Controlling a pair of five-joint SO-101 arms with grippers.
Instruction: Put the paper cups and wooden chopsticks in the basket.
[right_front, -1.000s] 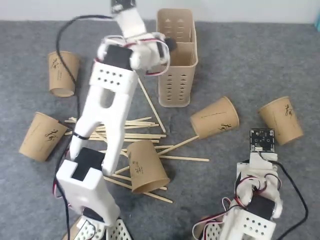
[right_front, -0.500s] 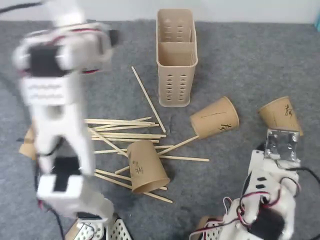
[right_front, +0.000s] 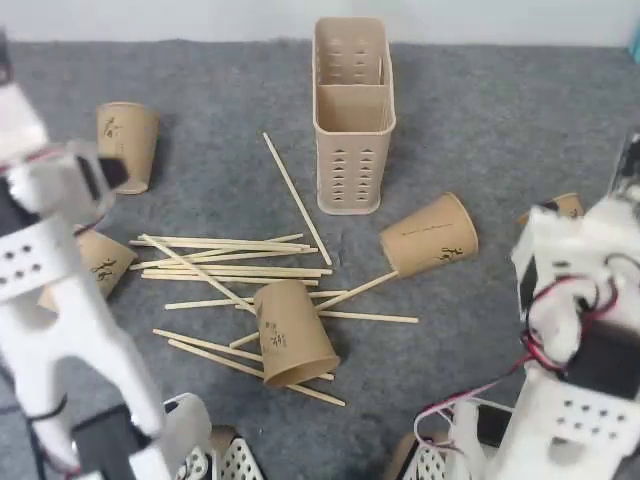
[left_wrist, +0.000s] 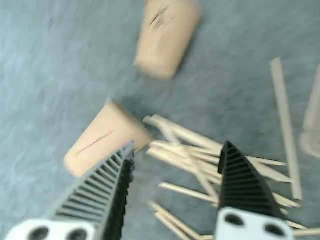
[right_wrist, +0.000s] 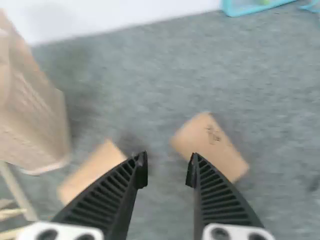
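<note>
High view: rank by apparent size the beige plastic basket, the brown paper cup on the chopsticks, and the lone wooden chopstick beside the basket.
1. Beige plastic basket.
2. Brown paper cup.
3. Lone wooden chopstick: longer than the cup, but far thinner.

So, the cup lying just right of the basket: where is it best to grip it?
Probably from above, around the middle of its wall. The cup lies on its side, apart from the basket, so its ends face sideways. The right arm's open fingers, set across its length, should pinch the wall without it rolling away.
</note>
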